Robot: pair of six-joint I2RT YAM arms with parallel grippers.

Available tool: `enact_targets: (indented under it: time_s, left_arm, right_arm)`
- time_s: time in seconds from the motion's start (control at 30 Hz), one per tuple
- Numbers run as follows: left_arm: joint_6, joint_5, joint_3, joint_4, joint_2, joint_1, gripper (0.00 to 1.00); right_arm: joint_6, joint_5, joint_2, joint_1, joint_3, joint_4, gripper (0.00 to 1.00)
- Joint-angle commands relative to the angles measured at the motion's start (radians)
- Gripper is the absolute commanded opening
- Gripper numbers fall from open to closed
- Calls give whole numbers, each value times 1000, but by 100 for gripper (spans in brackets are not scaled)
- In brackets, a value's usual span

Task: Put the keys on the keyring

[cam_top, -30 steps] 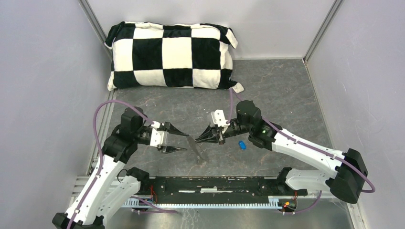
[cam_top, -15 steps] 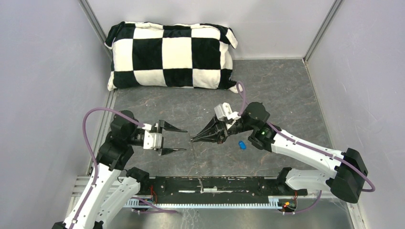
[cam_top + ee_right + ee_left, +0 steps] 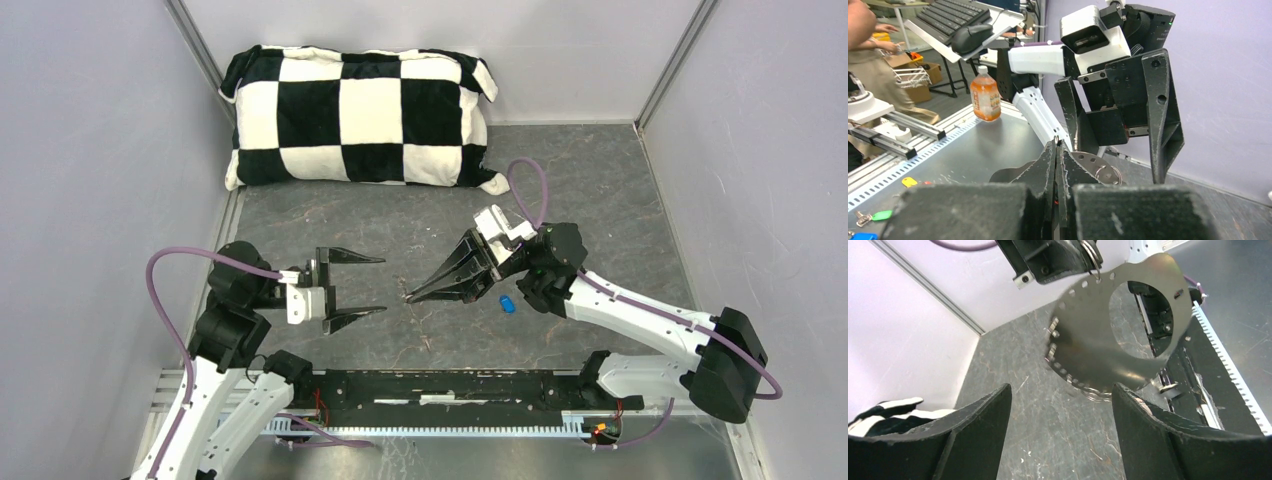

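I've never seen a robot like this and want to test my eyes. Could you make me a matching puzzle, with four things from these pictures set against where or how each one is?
Things:
A. left tool
B. right tool
C. blue key
D. checkered cushion

States:
1. at the far end of the table
2. shut on the keyring, which hangs from its tip
3. open, holding nothing
4. lying loose on the table

Pairs: A-3, B-2, C-4, D-1.
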Motion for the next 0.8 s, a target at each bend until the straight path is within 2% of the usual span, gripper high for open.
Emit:
enact_targets:
  time_s: [0.0,0.07,0.17,0.23,0.3,0.37,0.43,0.67,0.77]
  left_arm:
    - [-132,-9,42,134,-1,0,78]
    - [-155,3,52,145,3,1,75]
    - [-196,14,59,168,-1,1,64]
    - [-206,12,60,168,-6,1,62]
    - [-191,7,57,155,-17,2,65]
    - [-172,4,43,164,-27,2,74]
    - [-187,-5,28,204,-22,2,79]
    - [-350,-136,31,263,20,1,79]
    - [-360,-132,27,260,8,1,79]
  right_arm:
    - [78,2,10,3,34,130,0]
    - [81,13,11,3,34,132,0]
    - [58,45,11,4,32,98,0]
    - [19,78,10,3,31,39,0]
    - [-26,106,14,2,38,-26,0]
    - [-34,110,27,2,33,-34,0]
    - [-34,108,47,3,31,-37,0]
    - [-66,117,34,-14,-3,-41,0]
    - [-29,104,29,-30,-23,22,0]
